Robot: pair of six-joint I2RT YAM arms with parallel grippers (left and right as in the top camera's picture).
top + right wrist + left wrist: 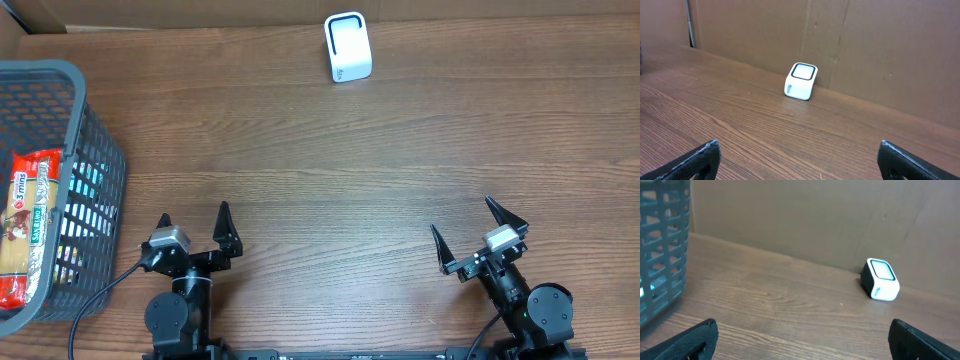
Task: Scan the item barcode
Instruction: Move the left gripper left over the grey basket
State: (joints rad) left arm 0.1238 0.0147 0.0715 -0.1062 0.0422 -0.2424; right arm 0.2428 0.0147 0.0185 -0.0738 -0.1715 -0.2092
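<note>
While both arms wait at the near edge of the brown wood-grain table (330, 170), we see the left gripper (192, 212) and the right gripper (462, 214) with their black jaws spread wide and nothing between them. The left one stands just beside the grey plastic lattice basket (105, 150). Inside that basket, toward its near side, lies the long red-and-yellow printed snack packet (30, 225), untouched.

We judge the first hazard to be the basket wall; a finger coming in low could catch in the slats and drag the basket along. The packet looks glossy, so a pinch at one end could let it slip or droop. We cannot find the barcode on the face that shows (it may well be underneath), so a careless grip could cover it or present the wrong face.

Well apart, at the far edge, stands the small white box-shaped scanner with a dark-rimmed window (348, 47), which a sweeping arm could knock over; its window faces up.

The packet's long axis runs from near to far, leaning slightly, its far end tipped to the right.
</note>
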